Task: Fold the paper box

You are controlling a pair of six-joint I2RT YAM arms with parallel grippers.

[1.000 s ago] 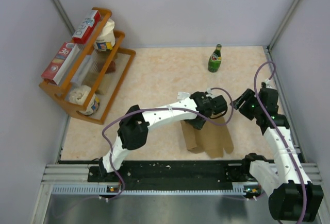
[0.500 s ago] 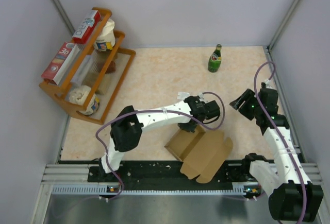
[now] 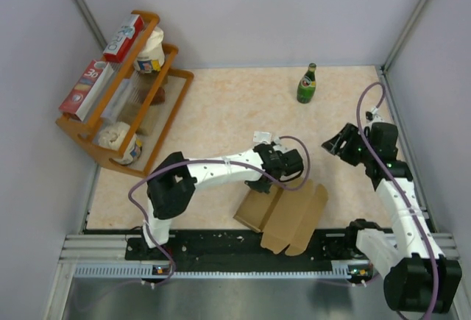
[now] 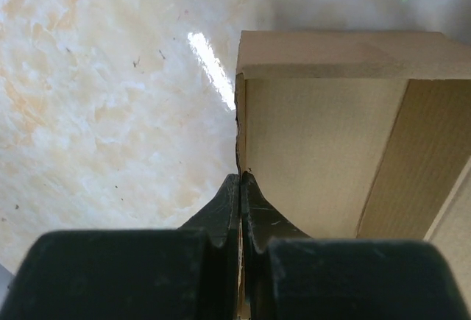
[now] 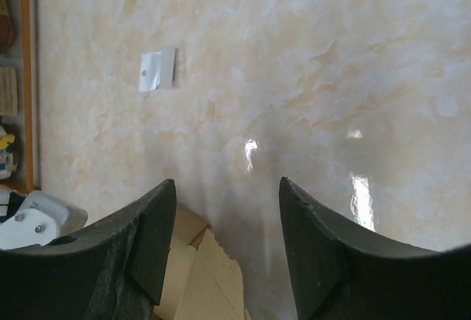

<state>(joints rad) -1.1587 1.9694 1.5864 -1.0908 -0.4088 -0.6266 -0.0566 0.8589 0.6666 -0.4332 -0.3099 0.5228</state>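
Observation:
The paper box (image 3: 287, 217) lies partly unfolded near the table's front edge, brown, with one flap spread to the right. My left gripper (image 3: 259, 185) is shut on a thin upright wall of the box. In the left wrist view its fingertips (image 4: 241, 179) pinch that cardboard edge, with the box's inner panels (image 4: 324, 158) to the right. My right gripper (image 3: 335, 145) hovers open to the right of the box, above bare table. In the right wrist view nothing lies between its fingers (image 5: 227, 187), and a corner of the box (image 5: 199, 276) shows at the bottom left.
A green bottle (image 3: 307, 84) stands at the back right. A wooden rack (image 3: 176, 77) with cartons and tubs sits at the back left. A small white slip (image 3: 261, 136) (image 5: 157, 69) lies on the table behind the left wrist. Grey walls close in three sides.
My left gripper has closed onto the box's wall; the box turned and opened out. My right gripper shifted slightly left.

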